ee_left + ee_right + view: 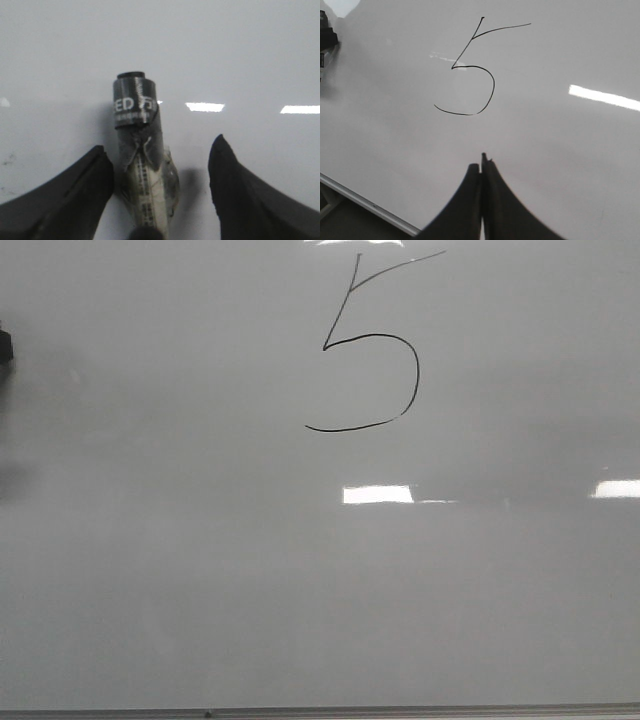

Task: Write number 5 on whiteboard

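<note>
The whiteboard (150, 590) fills the front view. A thin black number 5 (416, 362) is drawn at its upper middle, and it also shows in the right wrist view (493, 82). My left gripper (160, 142) is open over the board. A marker (134, 107) with a black lettered cap and a pale taped body lies between its fingers, against one finger (85, 185) and apart from the other. My right gripper (482, 162) is shut with nothing seen in it, over bare board in front of the 5.
A thin metal edge strip (300, 712) runs along the board's near side, also in the right wrist view (365, 202). Bright light reflections (378, 494) lie on the board. A dark object (4, 345) shows at the front view's left edge.
</note>
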Controlling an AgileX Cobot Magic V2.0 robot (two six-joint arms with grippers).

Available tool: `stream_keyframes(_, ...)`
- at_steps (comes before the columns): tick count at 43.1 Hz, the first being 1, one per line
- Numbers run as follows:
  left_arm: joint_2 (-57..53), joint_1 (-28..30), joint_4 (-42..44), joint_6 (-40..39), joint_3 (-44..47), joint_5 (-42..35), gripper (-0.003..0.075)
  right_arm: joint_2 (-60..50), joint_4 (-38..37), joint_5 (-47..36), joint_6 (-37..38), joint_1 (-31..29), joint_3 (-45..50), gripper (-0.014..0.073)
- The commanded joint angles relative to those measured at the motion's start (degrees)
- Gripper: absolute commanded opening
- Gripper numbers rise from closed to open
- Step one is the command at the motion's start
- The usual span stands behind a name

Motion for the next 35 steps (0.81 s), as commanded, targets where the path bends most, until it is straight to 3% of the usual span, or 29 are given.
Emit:
stream_keyframes(1, -1.52, 0.06, -1.15, 0.61, -1.42, -4.89, 0.0434, 0.19, 0.33, -4.52, 0.08, -0.43, -1.52, -0.0071)
stream_keyframes(8, -2.37, 0.06, -2.11, 2.4, -1.42, -5.17, 0.0446, 0.19, 0.33, -4.52, 0.08, -0.43, -1.52, -0.0071)
stream_keyframes(17, -5.15, 0.06, -3.65, 3.7, -1.32, -4.84, 0.0573, 0.19, 0.33, -4.52, 0.08, -0.43, -1.52, -0.0071)
stream_keyframes(24, -11.04, 0.06, 0.79, 3.7, -1.32, 0.68, 0.0581, 0.19, 0.33, -4.52, 0.08, -0.43, -1.52, -0.0071)
stream_keyframes(30, -20.59, 0.06, 2.04, 3.7, -1.32, 11.34, 0.0536, 0.19, 0.33, -4.52, 0.08, -0.43, -1.52, -0.0071)
stream_keyframes(35, -30.08, 0.06, 4.37, 3.7, -1.32, 21.88, 0.0415, 0.19, 0.33, -4.52, 0.08, -0.43, -1.52, -0.0071)
